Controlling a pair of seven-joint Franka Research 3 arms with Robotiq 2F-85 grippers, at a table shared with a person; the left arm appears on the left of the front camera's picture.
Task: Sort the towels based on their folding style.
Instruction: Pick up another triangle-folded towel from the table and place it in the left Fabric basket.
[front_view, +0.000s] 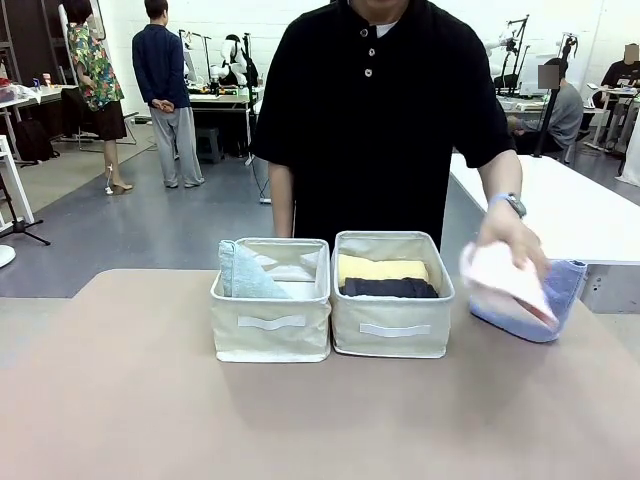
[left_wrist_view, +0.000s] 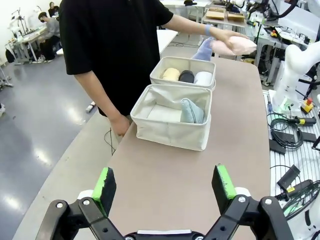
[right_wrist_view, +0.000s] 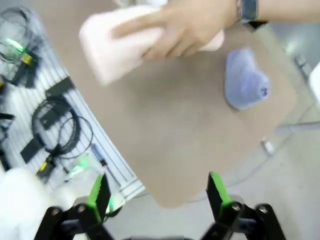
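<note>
The left basket (front_view: 270, 335) holds one teal towel (front_view: 240, 272), the right basket (front_view: 392, 330) holds three, a yellow towel (front_view: 382, 268), a grey towel (front_view: 388, 288) and a white towel (left_wrist_view: 203, 78), a person's hand (front_view: 512, 238) holds one pink towel (front_view: 500, 280) by one blue towel (front_view: 560, 290) on the table (front_view: 150, 400), and the left gripper (left_wrist_view: 164, 182) and right gripper (right_wrist_view: 157, 189) are both spread wide, holding nothing.

Tan table (front_view: 120, 400), cream basket (front_view: 271, 330), second basket (front_view: 392, 328) beside it, light blue towel (front_view: 566, 284)

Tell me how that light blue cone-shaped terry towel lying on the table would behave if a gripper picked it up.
The light blue cone-shaped terry towel is soft cloth, so it would probably squash between the jaws. Its folds look loose, so it may droop or unfold if lifted by an edge. Being tapered, it would likely curve rather than roll straight.
</note>
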